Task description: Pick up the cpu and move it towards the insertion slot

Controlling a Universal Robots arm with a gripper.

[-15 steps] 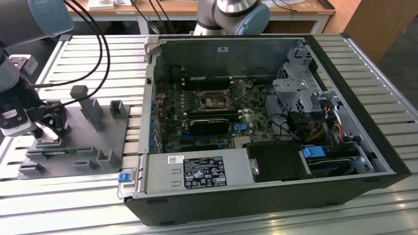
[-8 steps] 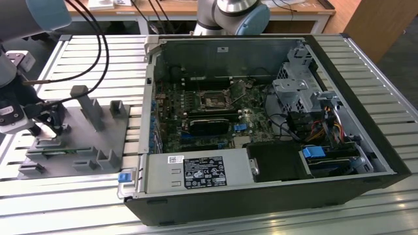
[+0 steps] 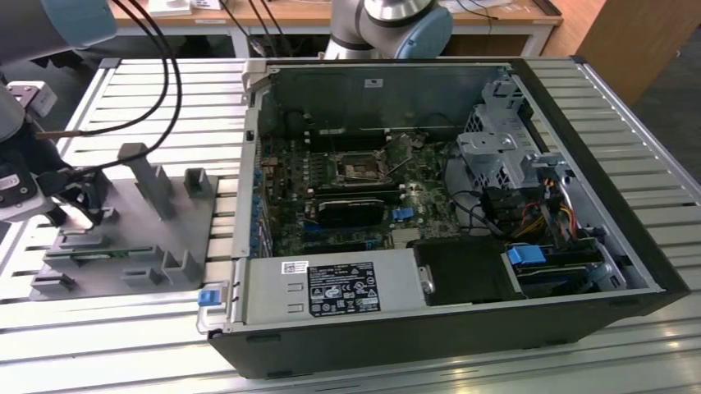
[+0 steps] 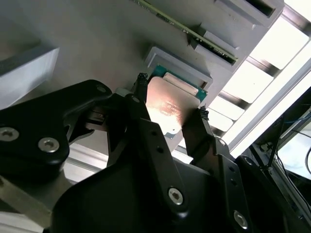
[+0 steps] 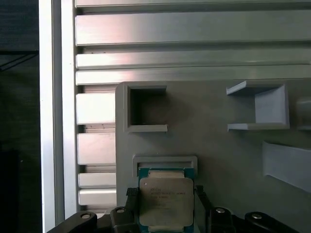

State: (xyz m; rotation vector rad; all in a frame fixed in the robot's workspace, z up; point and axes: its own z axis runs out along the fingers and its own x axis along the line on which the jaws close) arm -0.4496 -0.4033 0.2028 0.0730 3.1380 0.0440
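Evidently the gripper [image 4: 171,97] is clamped on the cpu [image 5: 166,201], low over the tray [image 5: 209,141]; the cpu's faint print is unreadable.

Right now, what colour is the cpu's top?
The cpu top is shiny silver with a green edge, clearest in the first wrist view.

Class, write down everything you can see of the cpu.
The cpu is a flat square chip with a shiny silver metal lid on a green board. It lies flat in a shallow nest on the grey tray, near its edge. The hand's black fingers appear to clamp two opposite sides.
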